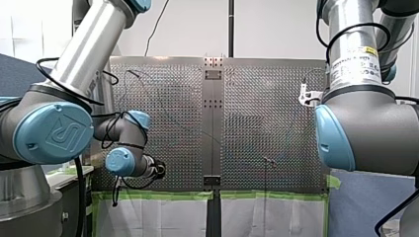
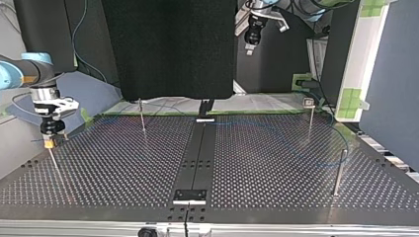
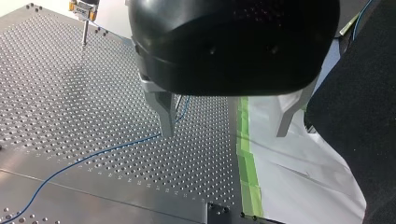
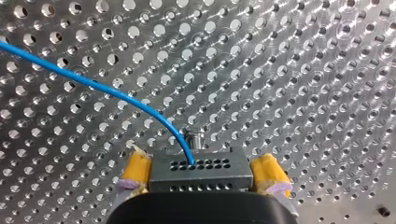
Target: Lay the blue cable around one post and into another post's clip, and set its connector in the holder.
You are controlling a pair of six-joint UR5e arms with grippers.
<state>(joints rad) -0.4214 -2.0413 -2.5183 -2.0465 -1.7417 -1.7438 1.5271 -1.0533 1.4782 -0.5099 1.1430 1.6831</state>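
Right pincer (image 4: 202, 173) clamped on connector (image 4: 201, 179), post (image 4: 197, 138) beneath mostly hidden, left pincer (image 3: 224, 133) apart.

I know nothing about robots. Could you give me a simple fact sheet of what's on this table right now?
Surface: perforated metal table with thin posts standing on it
Right gripper: shut on the connector, with a yellow pad on either side
Connector: grey block with holes, held over one post
Blue cable: leaves the connector and trails across the table
Left gripper: open and empty; the cable passes beside one finger
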